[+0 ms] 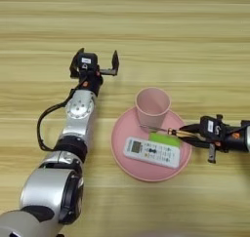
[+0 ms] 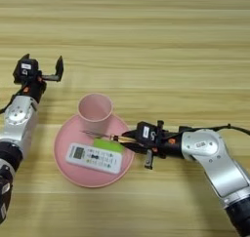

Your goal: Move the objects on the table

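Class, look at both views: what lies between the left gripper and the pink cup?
Only bare table. The left gripper, fingers open, hovers up-left of the cup, with nothing but wood grain between them. Both views show it, and the left eye view shows it most clearly.

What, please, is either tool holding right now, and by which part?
The right tool grips the screwdriver by its orange-yellow handle, over the pink plate; the left tool is open, empty.

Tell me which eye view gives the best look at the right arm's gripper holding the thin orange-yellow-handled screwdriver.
The right eye view: the right gripper and much of its silver arm show, its black fingers shut on the thin orange-yellow-handled screwdriver over the wide pink plate. The left eye view shows the same grip, but the arm is cut off at the picture's edge.
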